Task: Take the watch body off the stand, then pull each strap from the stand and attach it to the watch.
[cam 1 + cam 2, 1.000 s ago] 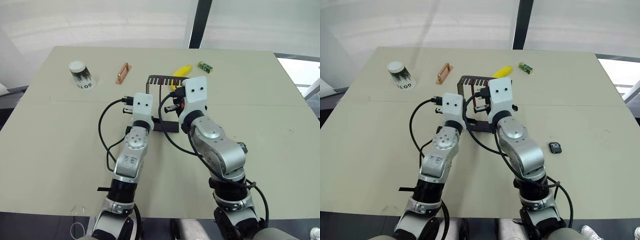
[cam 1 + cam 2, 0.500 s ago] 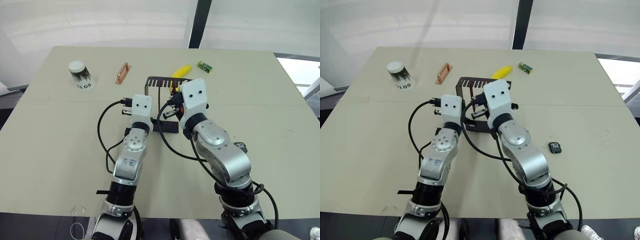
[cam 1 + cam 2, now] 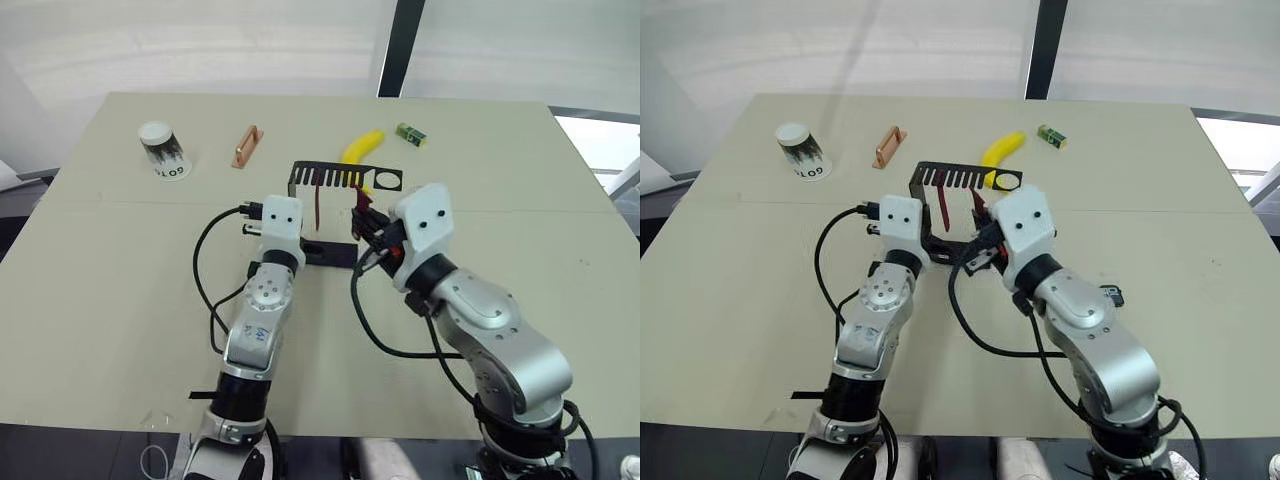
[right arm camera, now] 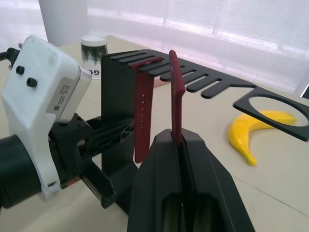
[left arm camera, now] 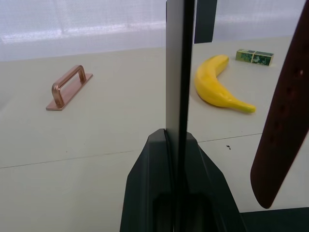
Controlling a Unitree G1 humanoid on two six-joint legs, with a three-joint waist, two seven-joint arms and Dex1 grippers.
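The black stand is on the table in front of me. My left gripper is shut on the edge of its upright wall. One dark red strap hangs from a slot in the comb shelf. My right gripper is shut on the lower end of the other strap. That strap stands upright just in front of the comb edge. The watch body lies on the table to the right, partly hidden behind my right forearm.
A banana lies just behind the stand, with a small green block further right. A copper handle and an upturned paper cup sit at the back left. Cables loop from both wrists near the stand's base.
My right gripper has drawn back from the shelf, toward me and to the right, with a strap in it. The left gripper has stayed on the stand.
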